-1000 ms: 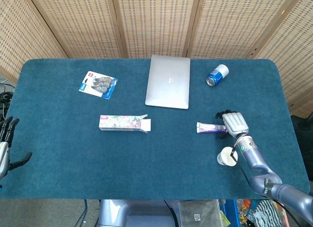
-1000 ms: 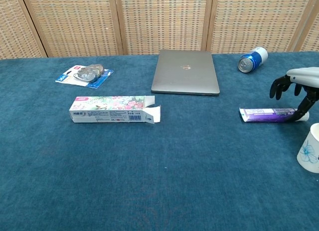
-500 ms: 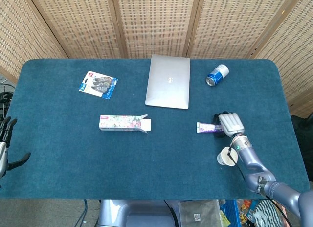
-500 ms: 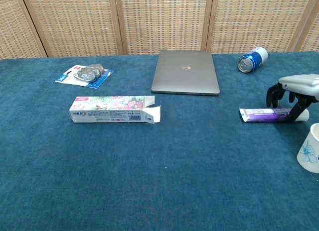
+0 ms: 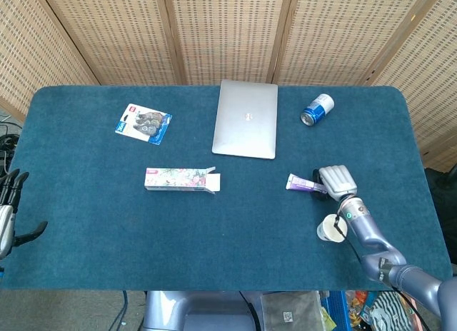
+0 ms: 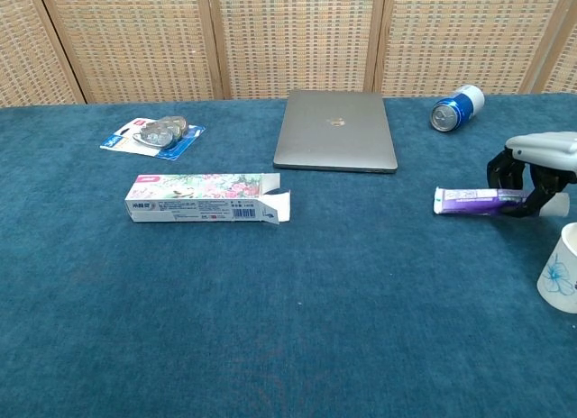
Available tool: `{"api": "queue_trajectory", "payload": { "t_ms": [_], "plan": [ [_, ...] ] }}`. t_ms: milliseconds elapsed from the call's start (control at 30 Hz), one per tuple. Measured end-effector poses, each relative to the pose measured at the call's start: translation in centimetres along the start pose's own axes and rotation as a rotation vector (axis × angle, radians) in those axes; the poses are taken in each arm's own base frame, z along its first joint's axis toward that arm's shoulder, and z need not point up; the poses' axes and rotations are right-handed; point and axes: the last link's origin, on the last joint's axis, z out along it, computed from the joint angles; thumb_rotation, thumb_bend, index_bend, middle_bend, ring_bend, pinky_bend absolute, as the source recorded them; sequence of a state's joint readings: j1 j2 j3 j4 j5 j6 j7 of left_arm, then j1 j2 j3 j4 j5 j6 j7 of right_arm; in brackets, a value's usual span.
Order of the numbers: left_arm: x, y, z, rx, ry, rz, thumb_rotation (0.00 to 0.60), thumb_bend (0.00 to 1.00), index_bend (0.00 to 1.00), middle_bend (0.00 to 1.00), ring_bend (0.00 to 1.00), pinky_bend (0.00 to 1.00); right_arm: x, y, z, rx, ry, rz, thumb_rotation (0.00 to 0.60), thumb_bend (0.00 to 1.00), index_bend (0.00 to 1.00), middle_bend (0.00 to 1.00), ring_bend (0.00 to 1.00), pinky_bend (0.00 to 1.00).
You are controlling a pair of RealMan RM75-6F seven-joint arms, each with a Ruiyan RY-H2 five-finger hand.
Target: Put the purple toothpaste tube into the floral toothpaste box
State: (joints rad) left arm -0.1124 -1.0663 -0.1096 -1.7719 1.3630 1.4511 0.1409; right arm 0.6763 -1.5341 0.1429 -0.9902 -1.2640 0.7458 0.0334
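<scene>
The right hand has closed its fingers around the purple plastic toothpaste tube, still on the table; the floral cardboard box lies well apart.

Right hand has a silver-grey back and black fingers; wrist is blue-grey metal.

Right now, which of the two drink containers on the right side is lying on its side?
The blue-and-white can near the table's far edge, beside the laptop. The white floral cup near the right hand stands upright.
</scene>
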Motion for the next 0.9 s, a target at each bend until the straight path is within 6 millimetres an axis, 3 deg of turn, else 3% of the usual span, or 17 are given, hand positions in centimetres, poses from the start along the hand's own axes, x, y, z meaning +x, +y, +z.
{"api": "queue_trajectory", "payload": {
  "t_ms": [200,467,733,900],
  "plan": [
    [-0.5,2.1,3.1,-0.111,-0.042,0.021,0.6,0.24,0.0,0.0,0.0,0.0,2.7,0.1,-1.9,0.07,0.078,-0.008,0.6,0.49,0.58,0.58,0.44,0.5],
    [-3.3,7.8,10.7,-0.311,-0.165,0.071,0.6,0.24,0.0,0.0,0.0,0.0,6.0,0.3,-5.4,0.128,0.143,-0.014,0.6,0.56,0.58,0.57,0.44,0.5],
    [-8.5,15.8,15.9,-0.42,-0.29,0.035,0.6,0.24,0.0,0.0,0.0,0.0,6.7,0.5,-7.0,0.131,0.165,-0.056,0.6,0.57,0.58,0.58,0.45,0.5],
    [-10.4,18.5,17.1,-0.445,-0.347,0.044,0.6,0.24,0.0,0.0,0.0,0.0,6.7,0.5,-7.2,0.13,0.165,-0.061,0.6,0.57,0.58,0.58,0.45,0.5]
  ]
}}
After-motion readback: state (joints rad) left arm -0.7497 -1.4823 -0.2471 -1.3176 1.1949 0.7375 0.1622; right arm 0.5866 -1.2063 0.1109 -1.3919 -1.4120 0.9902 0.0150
